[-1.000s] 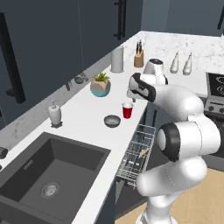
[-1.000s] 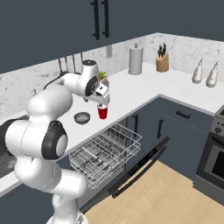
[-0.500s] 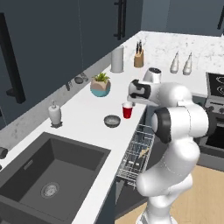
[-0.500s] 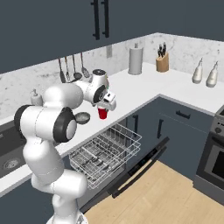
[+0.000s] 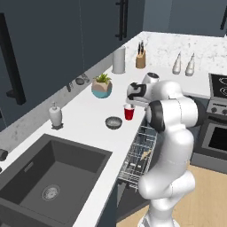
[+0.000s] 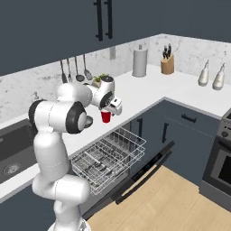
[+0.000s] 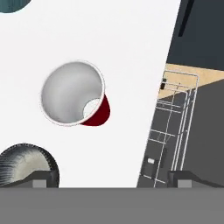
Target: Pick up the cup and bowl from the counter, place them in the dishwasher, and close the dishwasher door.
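The cup [image 7: 73, 93] stands upright on the surface [image 7: 131, 52], beside the bowl [image 7: 24, 165]. The jaws hang wide open and empty above the cup, which lies slightly off their centre line.

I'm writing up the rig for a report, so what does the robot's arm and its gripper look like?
The arm is glossy white with rounded, bulbous links and dark grey joint rings. Its gripper is white-bodied with two small dark finger tips. No cables or markings are visible.

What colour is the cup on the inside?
White inside, red outside; the hand view looks straight down into the cup and shows it best.
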{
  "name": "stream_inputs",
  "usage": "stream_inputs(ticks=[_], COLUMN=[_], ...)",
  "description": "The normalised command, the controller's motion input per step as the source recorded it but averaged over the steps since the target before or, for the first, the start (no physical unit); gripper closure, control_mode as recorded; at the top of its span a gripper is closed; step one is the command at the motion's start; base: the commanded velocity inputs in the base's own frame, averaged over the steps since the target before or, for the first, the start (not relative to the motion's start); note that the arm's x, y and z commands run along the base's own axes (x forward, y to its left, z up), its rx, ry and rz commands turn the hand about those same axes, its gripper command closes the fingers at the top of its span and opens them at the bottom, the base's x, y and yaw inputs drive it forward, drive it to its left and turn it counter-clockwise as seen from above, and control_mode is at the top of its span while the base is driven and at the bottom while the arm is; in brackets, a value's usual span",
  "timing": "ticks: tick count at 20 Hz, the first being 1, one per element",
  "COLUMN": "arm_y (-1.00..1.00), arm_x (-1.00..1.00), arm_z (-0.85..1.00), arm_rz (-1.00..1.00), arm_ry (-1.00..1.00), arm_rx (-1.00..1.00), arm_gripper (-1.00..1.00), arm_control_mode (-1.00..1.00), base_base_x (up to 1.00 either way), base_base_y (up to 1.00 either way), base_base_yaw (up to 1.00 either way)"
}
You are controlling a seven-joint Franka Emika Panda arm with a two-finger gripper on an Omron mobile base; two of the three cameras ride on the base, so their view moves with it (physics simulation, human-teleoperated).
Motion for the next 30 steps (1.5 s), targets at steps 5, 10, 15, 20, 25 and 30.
stream_inputs(ticks=[5,10,15,20,25,30], arm_y=[0.00,0.00,0.00,0.00,0.00,0.00], arm_x=[0.55,0.43,0.31,0.23,0.00,-0.19], arm_z=[-0.28,-0.23,-0.23,-0.24,-0.24,-0.11], arm_rz=[-0.03,-0.02,-0.01,0.00,0.00,-0.03], arm_ry=[0.00,0.00,0.00,0.00,0.00,0.00], arm_rx=[0.00,0.00,0.00,0.00,0.00,0.00], arm_gripper=[-1.00,-1.00,-1.00,-1.00,1.00,1.00], arm_control_mode=[-1.00,-1.00,-1.00,-1.00,-1.00,-1.00], base_base_x=[0.00,0.00,0.00,0.00,0.00,0.00], base_base_y=[0.00,0.00,0.00,0.00,0.00,0.00], base_base_yaw=[0.00,0.00,0.00,0.00,0.00,0.00])
